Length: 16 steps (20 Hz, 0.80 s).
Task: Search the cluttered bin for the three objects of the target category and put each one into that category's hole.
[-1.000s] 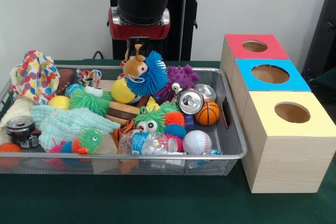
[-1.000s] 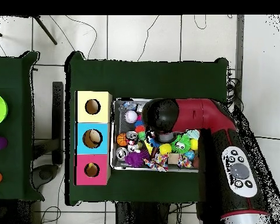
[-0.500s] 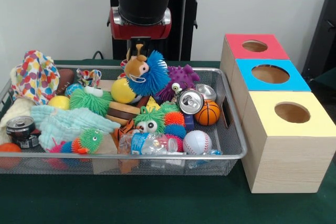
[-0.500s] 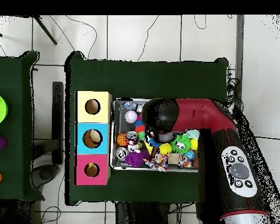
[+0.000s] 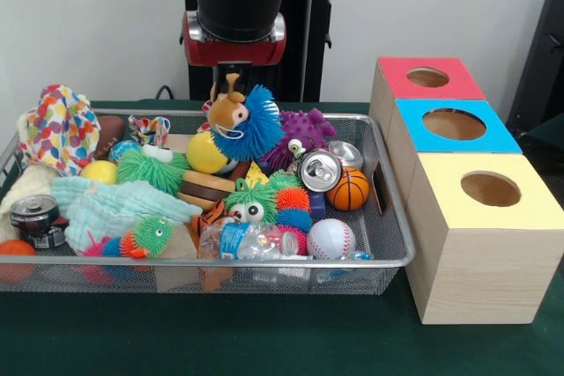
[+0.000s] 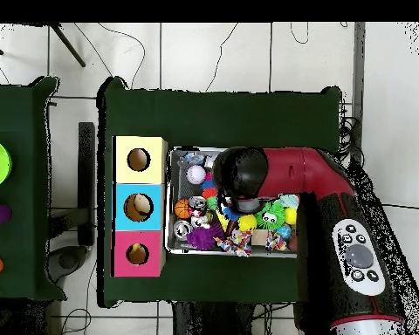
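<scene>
Your gripper [image 5: 233, 77], upper centre of the frame, looks pinched on the brown plush toy [image 5: 245, 122] above the bin [image 5: 388, 217]. It seems light and squashy; hold its head.

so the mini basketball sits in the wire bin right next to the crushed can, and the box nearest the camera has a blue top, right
Not quite. The mini basketball does sit beside the crushed can in the wire bin, but the front view shows the nearest box has a yellow top; the blue-topped box is the middle one.
</scene>
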Available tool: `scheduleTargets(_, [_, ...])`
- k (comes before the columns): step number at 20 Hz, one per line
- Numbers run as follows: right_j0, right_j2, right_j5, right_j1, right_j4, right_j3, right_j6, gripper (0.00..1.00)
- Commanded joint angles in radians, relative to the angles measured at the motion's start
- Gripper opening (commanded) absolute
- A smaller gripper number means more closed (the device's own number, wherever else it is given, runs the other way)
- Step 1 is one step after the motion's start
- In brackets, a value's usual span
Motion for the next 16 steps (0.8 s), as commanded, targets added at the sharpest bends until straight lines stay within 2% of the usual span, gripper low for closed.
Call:
scheduleTargets(1, [-0.007,-0.007,0.054,0.005,0.001,0.027,0.005,1.0])
scheduleTargets(16, [0.001,-0.009,0.065,0.009,-0.009,0.003,-0.004,1.0])
